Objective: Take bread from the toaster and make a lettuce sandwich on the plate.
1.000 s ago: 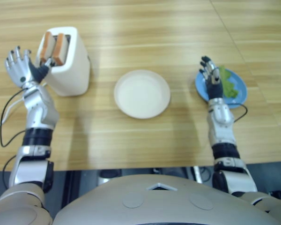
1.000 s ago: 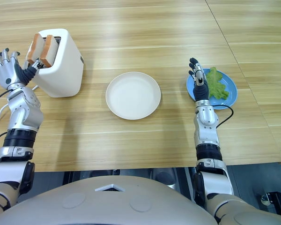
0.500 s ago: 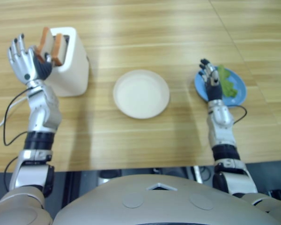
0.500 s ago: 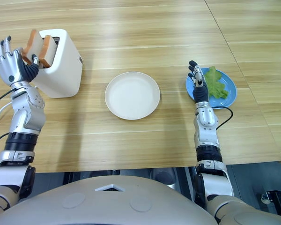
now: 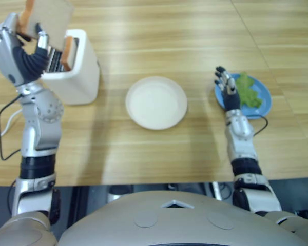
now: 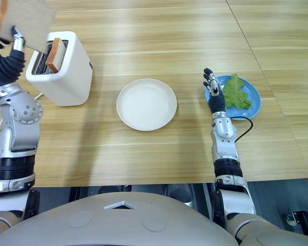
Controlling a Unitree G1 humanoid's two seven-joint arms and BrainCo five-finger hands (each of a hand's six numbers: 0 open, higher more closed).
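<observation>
My left hand [image 5: 13,56] is raised above the white toaster [image 5: 74,72] and is shut on a slice of bread [image 5: 49,18], which hangs clear of the slots. A second slice [image 6: 54,55] still stands in the toaster. The empty cream plate [image 5: 156,102] lies at the table's middle. A green lettuce leaf [image 6: 237,92] rests on a small blue plate [image 6: 252,102] at the right. My right hand [image 6: 213,88] stands open with fingers pointing forward, at the blue plate's left rim, holding nothing.
A white cable [image 5: 2,128] runs from the toaster along the table's left side. A cable loop [image 6: 246,123] lies by my right wrist. The wooden table [image 5: 169,31] stretches bare behind the plates.
My left hand has lifted one bread slice up out of the toaster, from slot level to well above it. My right hand has barely shifted beside the blue plate.
</observation>
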